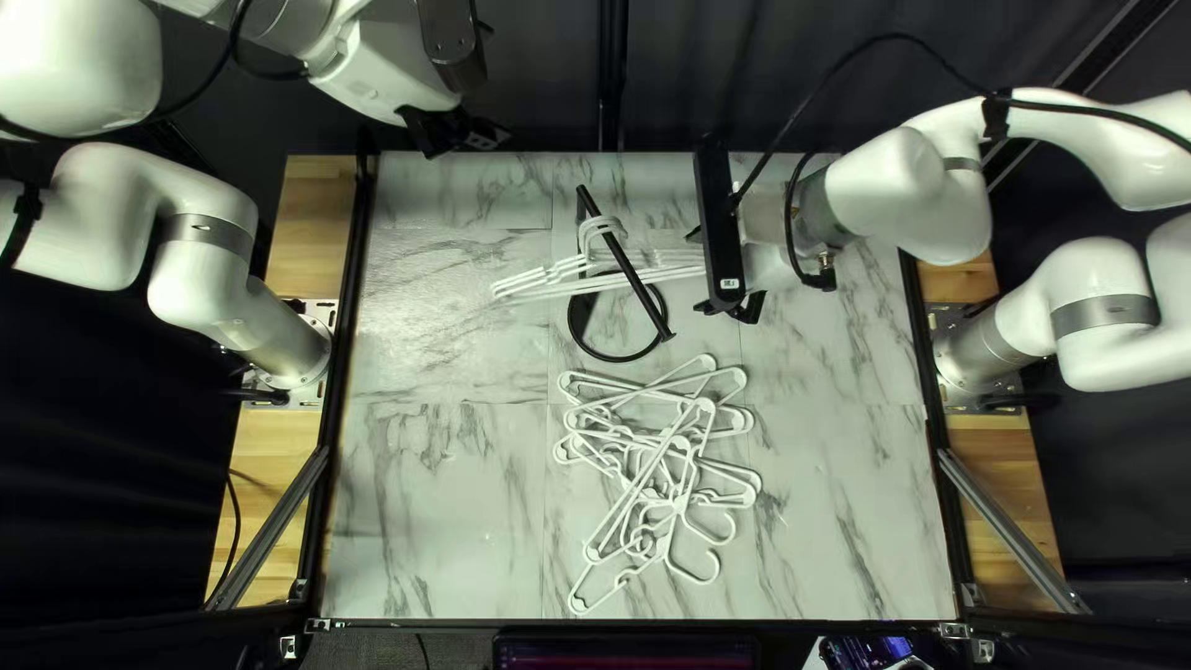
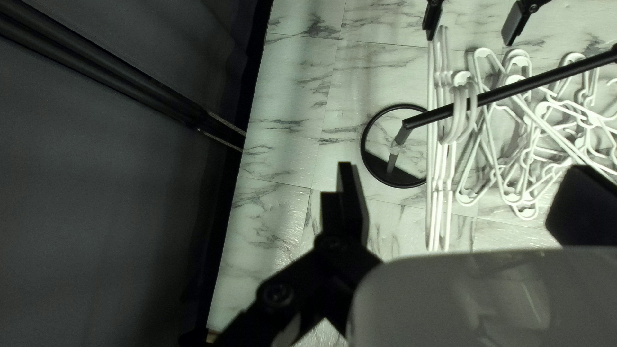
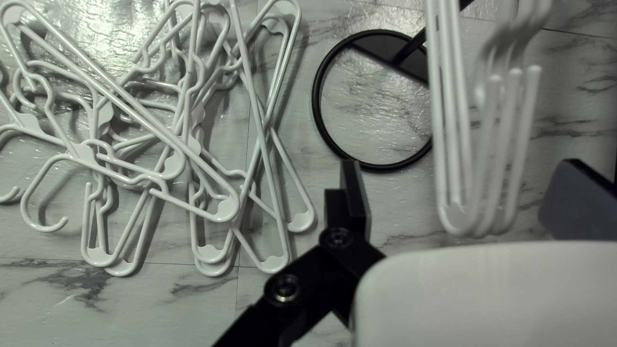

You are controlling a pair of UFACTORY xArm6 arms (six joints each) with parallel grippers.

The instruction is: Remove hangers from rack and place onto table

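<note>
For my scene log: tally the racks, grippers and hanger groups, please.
Rack: 1
Grippers: 2 (left gripper, right gripper)
Hanger groups: 2 (hanging hangers, piled hangers)
Total: 5

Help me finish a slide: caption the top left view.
White hangers heaped on a marbled table, others hanging from a black rack, right gripper near their ends.

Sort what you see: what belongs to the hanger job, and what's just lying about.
Job:
- hangers on the rack
- rack
- hangers piled on the table
- table
- both grippers

Not the job:
- screen past the near edge
- dark curtain
</note>
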